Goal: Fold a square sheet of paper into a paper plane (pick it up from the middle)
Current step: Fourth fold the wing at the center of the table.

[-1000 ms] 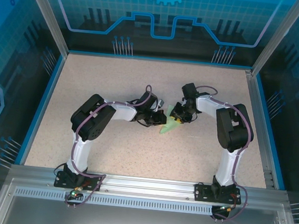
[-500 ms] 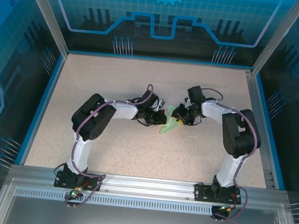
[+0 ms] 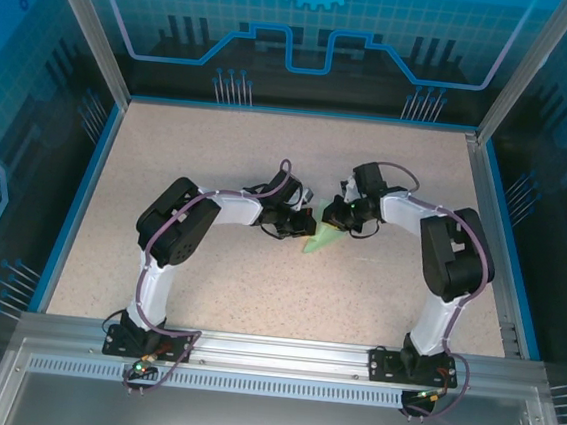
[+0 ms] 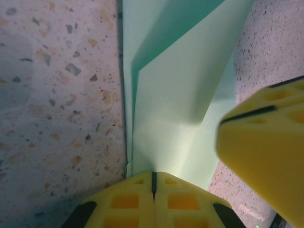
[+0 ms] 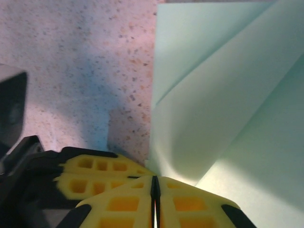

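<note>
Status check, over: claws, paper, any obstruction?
Left claw shut on the paper plane. Right claw still closing beside it on the other side. Claws nose to nose; nothing else nearby.

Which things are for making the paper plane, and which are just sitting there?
For the job:
- paper plane, green and partly folded
- left gripper, shut on its edge
- right gripper, still closing beside its edge

Just there:
- speckled table
- blue back wall
</note>
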